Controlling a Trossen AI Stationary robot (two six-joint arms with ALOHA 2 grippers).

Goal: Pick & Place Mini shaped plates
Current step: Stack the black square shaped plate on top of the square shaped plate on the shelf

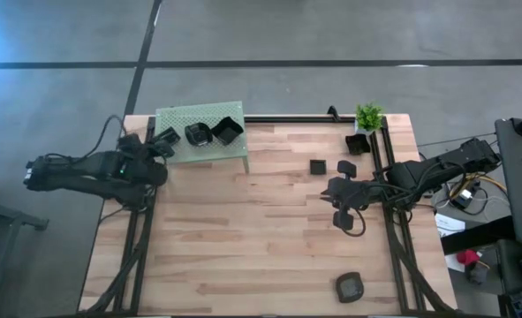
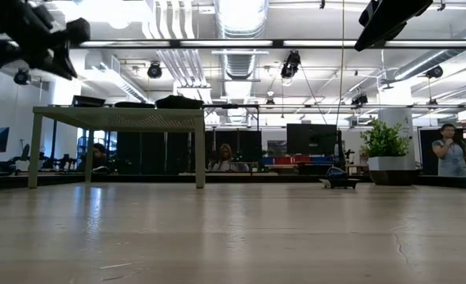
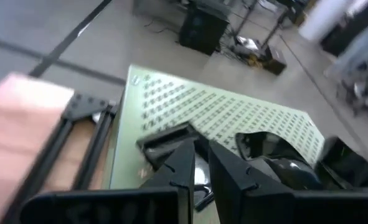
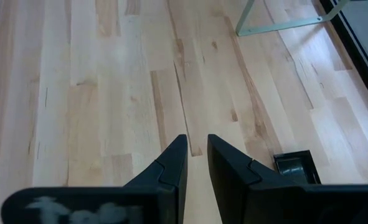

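Left gripper (image 3: 199,163) near-closed over platform (image 3: 233,115) plates (image 1: 199,134); right gripper (image 4: 197,155) near-closed, empty

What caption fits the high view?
Left gripper at green perforated platform holding small black plates; right gripper over wooden table.

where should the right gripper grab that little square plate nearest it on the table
The square plate lies flat on the wood, apart from the plate beside it. Come straight down and pinch one raised rim edge, or straddle two opposite straight sides. The right gripper hovers nearby, fingers nearly closed, so open first.
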